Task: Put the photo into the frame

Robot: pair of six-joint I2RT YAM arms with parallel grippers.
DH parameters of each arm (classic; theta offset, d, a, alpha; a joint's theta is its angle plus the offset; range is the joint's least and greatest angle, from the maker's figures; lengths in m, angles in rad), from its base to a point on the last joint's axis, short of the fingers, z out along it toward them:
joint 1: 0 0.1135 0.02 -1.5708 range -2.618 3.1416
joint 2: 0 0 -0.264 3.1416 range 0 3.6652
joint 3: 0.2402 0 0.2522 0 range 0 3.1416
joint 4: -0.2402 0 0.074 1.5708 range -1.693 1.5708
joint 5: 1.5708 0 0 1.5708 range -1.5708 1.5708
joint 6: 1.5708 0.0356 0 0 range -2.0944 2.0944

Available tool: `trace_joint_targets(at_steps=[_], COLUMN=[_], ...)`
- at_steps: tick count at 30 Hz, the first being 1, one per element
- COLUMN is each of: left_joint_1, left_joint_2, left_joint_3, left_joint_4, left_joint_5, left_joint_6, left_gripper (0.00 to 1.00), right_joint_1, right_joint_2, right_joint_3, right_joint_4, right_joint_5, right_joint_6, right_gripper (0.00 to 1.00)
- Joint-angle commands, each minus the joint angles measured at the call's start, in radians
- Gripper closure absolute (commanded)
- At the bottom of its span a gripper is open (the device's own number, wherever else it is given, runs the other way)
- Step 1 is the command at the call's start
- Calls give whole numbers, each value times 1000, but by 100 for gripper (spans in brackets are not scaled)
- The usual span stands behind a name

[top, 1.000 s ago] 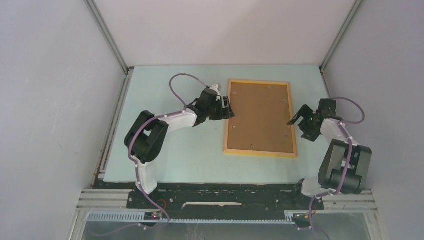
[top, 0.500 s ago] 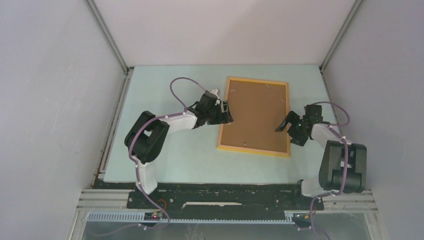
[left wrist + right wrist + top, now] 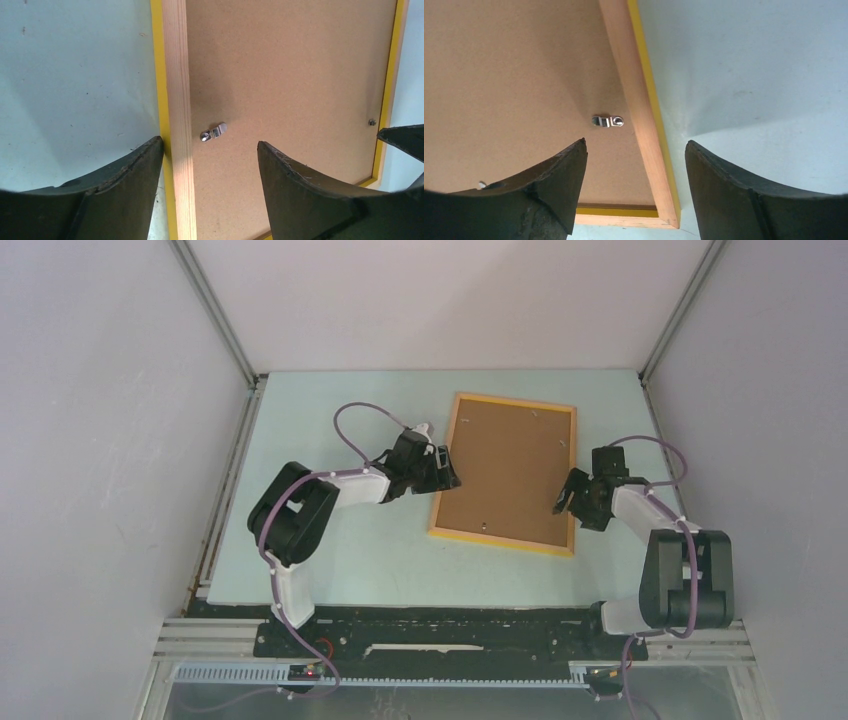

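The yellow-orange frame (image 3: 500, 537) lies face down on the pale green table, slightly skewed, with the brown backing board (image 3: 505, 468) seated in it. The photo is hidden. My left gripper (image 3: 450, 466) is open, its fingers astride the frame's left rail (image 3: 177, 100), one on the table side and one over the board (image 3: 300, 70). A metal clip (image 3: 213, 133) lies just ahead of it. My right gripper (image 3: 567, 496) is open astride the right rail (image 3: 630, 75) near the frame's near right corner. A clip (image 3: 607, 121) lies ahead of it.
Grey enclosure walls with metal posts stand on three sides of the table (image 3: 330, 560). Small turn clips hold the board along the frame's edges. The right gripper's fingertip (image 3: 405, 137) shows at the far edge of the left wrist view.
The frame has slid left, turning slightly. My left gripper moved with it. My right gripper moved left onto the frame's right rail.
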Motion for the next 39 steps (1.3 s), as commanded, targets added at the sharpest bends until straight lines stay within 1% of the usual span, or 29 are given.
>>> trace_joint_targets(at_steps=[1,3,8,11,14,16,19,21,31,39], left_joint_1=[4,4,4,4,4,4,4,4,4,5], left_joint_2=[-20,-15,-13,-13,-15,-12,-10,-11,-12,-17], left_joint_3=[-17,-15,-15,-13,-14,-14,-12,-14,-16,-22], left_joint_4=[41,45,48,51,53,55,55,56,59,63], left_joint_5=[34,48,55,64,66,68,72,70,77,74], left_joint_6=[-17,-15,-16,-17,-15,-17,-15,-17,-17,-17], left_gripper=[27,27,29,30,30,31,31,32,33,33], right_joint_1=[20,23,26,28,30,31,64,72,77,75], right_joint_2=[15,38,91,118,135,144,149,150,62,18], right_joint_3=[34,50,88,105,109,112,117,116,102,43], right_joint_4=[-4,-6,1,2,10,9,-6,-15,-53,-36], right_joint_5=[83,120,129,145,150,151,156,160,161,147], right_joint_6=[-31,-30,-34,-38,-35,-33,-30,-28,-35,-15], right_gripper=[22,24,26,30,31,30,24,23,20,25])
